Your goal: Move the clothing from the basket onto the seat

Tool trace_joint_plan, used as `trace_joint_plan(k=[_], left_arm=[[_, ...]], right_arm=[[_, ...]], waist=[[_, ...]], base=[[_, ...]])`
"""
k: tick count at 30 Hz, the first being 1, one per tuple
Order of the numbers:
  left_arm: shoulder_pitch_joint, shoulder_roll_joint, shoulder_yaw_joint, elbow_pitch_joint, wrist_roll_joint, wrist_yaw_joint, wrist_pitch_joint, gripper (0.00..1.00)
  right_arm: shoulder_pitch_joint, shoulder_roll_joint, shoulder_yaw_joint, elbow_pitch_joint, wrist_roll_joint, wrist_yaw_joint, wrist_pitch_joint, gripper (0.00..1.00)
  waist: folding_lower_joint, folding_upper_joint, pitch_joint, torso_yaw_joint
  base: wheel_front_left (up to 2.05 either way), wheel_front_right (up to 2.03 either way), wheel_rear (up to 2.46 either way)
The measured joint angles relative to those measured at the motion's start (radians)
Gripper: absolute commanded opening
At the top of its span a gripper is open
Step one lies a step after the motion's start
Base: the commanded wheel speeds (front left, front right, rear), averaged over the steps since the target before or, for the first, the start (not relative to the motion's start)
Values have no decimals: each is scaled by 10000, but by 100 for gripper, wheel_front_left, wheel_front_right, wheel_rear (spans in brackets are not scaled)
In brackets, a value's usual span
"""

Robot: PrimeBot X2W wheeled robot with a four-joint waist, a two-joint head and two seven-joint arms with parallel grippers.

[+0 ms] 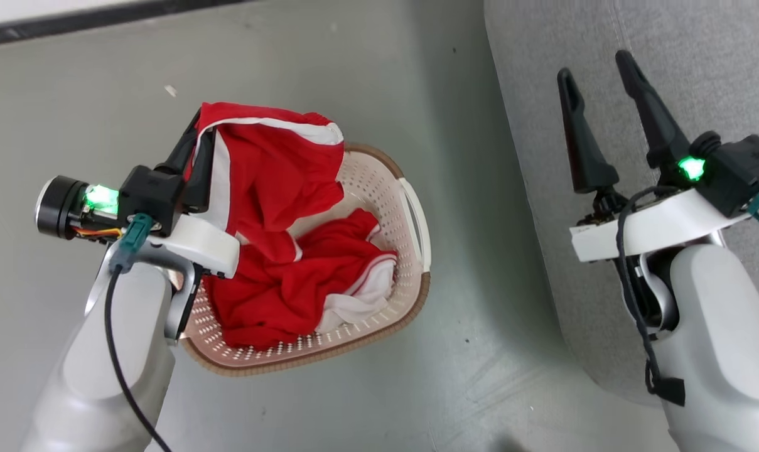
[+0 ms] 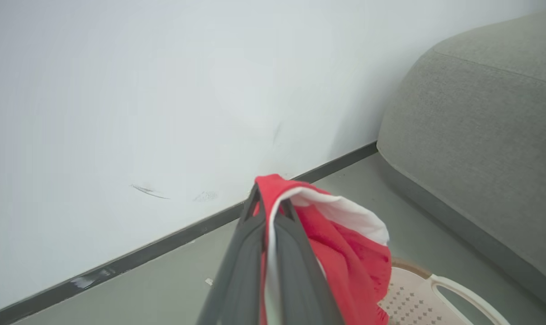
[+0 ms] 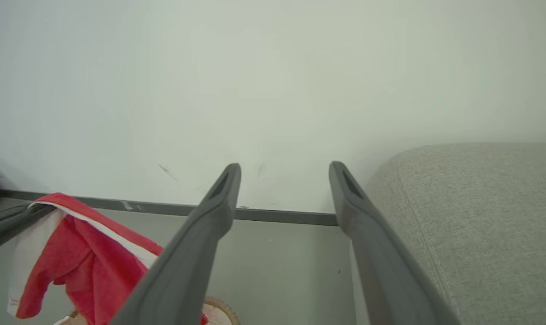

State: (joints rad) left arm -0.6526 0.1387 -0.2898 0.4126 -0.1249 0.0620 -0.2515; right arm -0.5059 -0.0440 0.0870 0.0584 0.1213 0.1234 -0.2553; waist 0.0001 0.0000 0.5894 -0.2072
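Red fabric with white stripes: one garment [image 1: 272,169] is hanging from the left gripper [image 1: 194,141], whose dark fingers are pressing together on its white-edged hem, above the far left part of the basket [image 1: 382,188]. In the head view the cloth is hiding the fingertips; the left wrist view is showing them pinching the hem, with fabric folding over the tips. The lower folds are trailing into the basket, and where they are ending is hard to make out.

Second garment [image 1: 291,295], red with white trim, is lying crumpled inside the basket and covering most of its bottom. The left forearm is blocking the basket's near left rim. The wrist views are cutting the basket down to a handle and a bit of brown rim.

Right gripper [image 1: 596,69] is hovering with its fingers spread wide, holding nothing, above the left border of the seat [image 1: 530,107]. The seat is running off the right edge. The right wrist view is showing its rounded corner and stitched seam, plus a pale wall [image 3: 273,67] that the head view is mostly leaving out.
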Motion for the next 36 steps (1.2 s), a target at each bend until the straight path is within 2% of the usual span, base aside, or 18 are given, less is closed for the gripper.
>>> trace_joint_plan(k=[8,17,26,36], left_arm=[[1025,263,502,-828,-341,33,-10,0],[2025,447,610,-1279,-681,-2,-8,0],[2157,539,374,-1875,-706,-347,58,0],[2359,569,104,-2460,-859,-656,673,0]], right_arm=[[395,-17,242,261,-190,0,0,100],[1219,-46,587,642,-554,0,0,100],[1800,-430,1308,951,-717,0,2,100],[2631,-640,1812,1244,-715,0,2,100]], waist=[[0,0,-1105,542],[0,0,-2268,1019],[-1,0,-3284,1393],[-1,0,-4440,1771]], base=[[0,0,0],[0,0,0],[0,0,0],[0,0,0]])
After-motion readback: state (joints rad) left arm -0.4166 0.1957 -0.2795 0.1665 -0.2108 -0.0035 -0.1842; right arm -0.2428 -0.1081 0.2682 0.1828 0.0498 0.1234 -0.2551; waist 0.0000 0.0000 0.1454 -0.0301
